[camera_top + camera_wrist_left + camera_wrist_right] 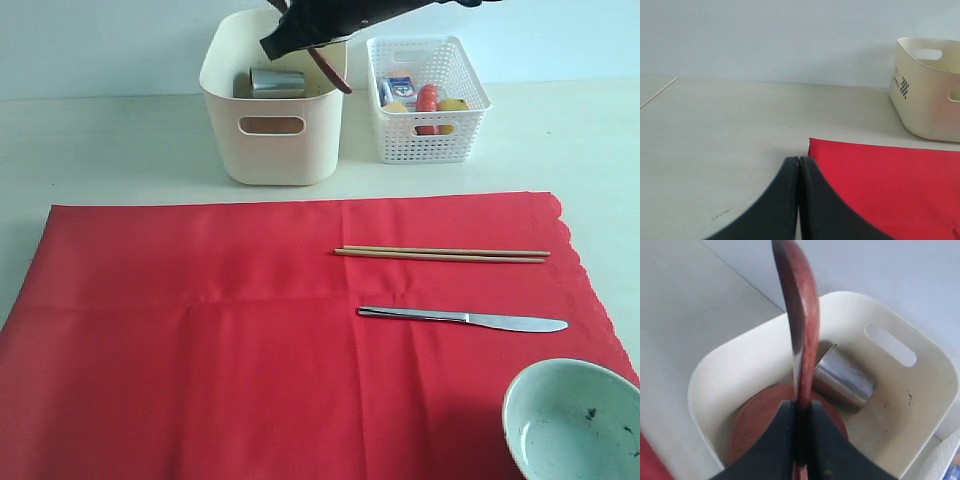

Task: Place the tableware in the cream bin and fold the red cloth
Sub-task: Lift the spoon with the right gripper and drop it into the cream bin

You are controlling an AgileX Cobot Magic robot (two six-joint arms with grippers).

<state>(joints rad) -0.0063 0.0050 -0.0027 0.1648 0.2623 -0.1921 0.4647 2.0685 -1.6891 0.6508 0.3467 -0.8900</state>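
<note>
Right gripper (800,412) clamps one dark spoon (801,315) above the cream bin (270,160). Inside sit one steel cup (277,83) and one brown plate (755,425), which the right wrist view shows best. In front of the bin, the red cloth (180,330) bears two chopsticks (440,254), one knife (462,320) and one bowl (575,420). Left gripper (798,165) is closed, empty.

We are looking at what seems a lab test bench, not a lived-in kitchen: a plain pale counter (120,150) is running up to a plain bluish wall (100,40), and a cloth (200,330), a bin (270,165) and a basket (432,148) are sitting on it, neatly laid out like props.
</note>
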